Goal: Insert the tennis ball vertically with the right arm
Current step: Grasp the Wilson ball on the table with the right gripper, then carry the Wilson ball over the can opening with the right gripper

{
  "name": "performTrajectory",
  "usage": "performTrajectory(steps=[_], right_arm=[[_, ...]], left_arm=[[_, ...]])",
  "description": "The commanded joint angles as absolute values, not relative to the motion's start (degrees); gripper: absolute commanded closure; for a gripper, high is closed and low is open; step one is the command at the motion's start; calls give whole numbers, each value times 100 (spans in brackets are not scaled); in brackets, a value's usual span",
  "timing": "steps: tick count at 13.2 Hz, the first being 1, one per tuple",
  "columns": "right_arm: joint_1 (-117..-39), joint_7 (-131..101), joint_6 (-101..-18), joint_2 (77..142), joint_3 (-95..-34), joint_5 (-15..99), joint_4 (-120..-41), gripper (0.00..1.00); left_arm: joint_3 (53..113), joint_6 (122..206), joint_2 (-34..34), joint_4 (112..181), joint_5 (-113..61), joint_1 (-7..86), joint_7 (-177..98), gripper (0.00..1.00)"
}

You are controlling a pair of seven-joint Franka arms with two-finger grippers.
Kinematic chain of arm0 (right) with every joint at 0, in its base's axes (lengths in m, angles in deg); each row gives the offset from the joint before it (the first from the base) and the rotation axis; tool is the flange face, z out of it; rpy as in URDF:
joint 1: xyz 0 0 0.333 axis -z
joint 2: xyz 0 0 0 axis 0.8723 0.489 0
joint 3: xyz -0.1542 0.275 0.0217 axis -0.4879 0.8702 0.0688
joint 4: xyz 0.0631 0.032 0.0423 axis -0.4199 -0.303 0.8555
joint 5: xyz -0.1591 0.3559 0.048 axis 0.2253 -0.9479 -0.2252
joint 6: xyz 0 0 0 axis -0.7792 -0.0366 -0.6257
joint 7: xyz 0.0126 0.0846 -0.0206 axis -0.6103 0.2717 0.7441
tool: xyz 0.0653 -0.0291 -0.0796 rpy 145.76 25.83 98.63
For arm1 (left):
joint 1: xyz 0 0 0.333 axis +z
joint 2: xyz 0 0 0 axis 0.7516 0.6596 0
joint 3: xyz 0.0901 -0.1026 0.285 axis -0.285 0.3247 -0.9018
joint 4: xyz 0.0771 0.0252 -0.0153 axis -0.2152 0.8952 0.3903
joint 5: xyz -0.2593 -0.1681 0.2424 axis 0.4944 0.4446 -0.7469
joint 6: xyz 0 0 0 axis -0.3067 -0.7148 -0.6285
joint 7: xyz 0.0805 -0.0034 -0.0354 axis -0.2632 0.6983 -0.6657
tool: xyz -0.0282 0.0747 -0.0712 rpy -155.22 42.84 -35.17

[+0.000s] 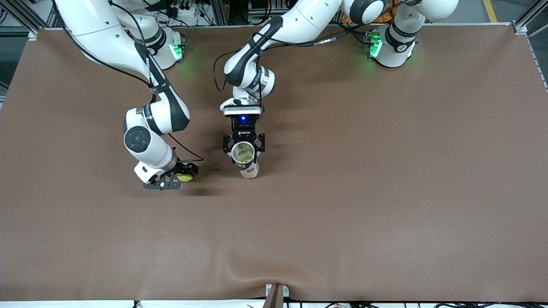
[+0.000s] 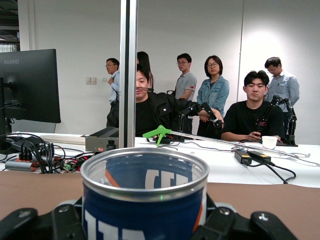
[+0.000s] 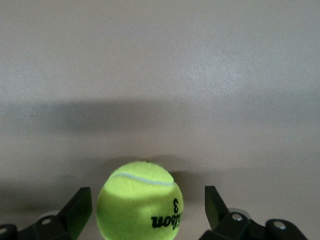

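A big brown tabletop [image 1: 385, 192] fills the front view. In the left wrist view, some people [image 2: 215, 85] stand by a white wall [image 2: 65, 35], and two more sit at a white desk [image 2: 225, 170]. A black screen [image 2: 30, 85] stands on the desk. A green thing [image 2: 157, 132] lies on it too, near black wires [image 2: 280, 172]. A shiny pole [image 2: 128, 70] stands straight up.

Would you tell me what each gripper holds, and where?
Left gripper clamps the upright blue-labelled tube can near its open rim; right gripper is open around the yellow tennis ball.
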State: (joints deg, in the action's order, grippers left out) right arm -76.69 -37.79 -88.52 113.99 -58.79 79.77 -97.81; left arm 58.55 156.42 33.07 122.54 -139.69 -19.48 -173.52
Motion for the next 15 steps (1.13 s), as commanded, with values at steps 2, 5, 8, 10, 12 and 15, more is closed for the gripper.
performTrajectory(steps=[2, 5, 8, 10, 12, 15], right_arm=[[-7602, -3830, -9101, 11427, -5781, 7969, -9946, 16], [-7611, -3839, -9092, 11418, -5781, 7969, -9937, 66], [-7619, -3857, -9040, 11366, -5772, 7961, -9893, 87], [-7654, -3839, -9005, 11112, -5746, 7969, -9805, 92], [-7794, -3848, -8847, 10804, -5746, 7961, -9621, 92], [-8040, -3839, -8671, 10435, -5737, 7961, -9261, 91]], left_arm=[[5855, 15598, 3346, 12209, -13994, -1956, -17429, 26], [5855, 15598, 3346, 12209, -13994, -1956, -17438, 26], [5855, 15598, 3338, 12209, -13994, -1956, -17438, 26], [5855, 15598, 3320, 12209, -13994, -1956, -17438, 26], [5855, 15598, 3311, 12209, -13994, -1956, -17429, 26], [5855, 15598, 3311, 12209, -13994, -1956, -17438, 26]])
